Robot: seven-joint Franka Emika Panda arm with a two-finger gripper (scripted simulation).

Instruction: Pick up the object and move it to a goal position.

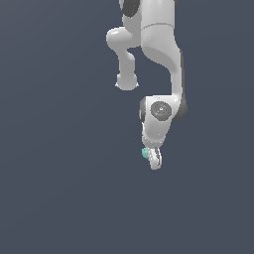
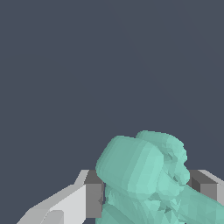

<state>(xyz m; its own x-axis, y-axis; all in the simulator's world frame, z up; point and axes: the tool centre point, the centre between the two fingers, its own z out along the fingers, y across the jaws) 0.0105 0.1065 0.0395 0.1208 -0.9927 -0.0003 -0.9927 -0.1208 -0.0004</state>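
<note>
The object is a small teal-green lumpy blob (image 1: 145, 153). In the exterior view it shows just at the edge of my white gripper (image 1: 155, 159), mostly hidden behind the fingers. In the wrist view the blob (image 2: 144, 175) fills the space between my two fingers (image 2: 94, 197), which press on it from both sides. The gripper (image 2: 148, 199) is shut on the blob and holds it. The arm hangs down from the top of the exterior view with the hand pointing downward.
The background is a plain dark grey-blue surface (image 1: 59, 149) with no other objects in view. The arm's links (image 1: 158, 39) take up the upper middle of the exterior view.
</note>
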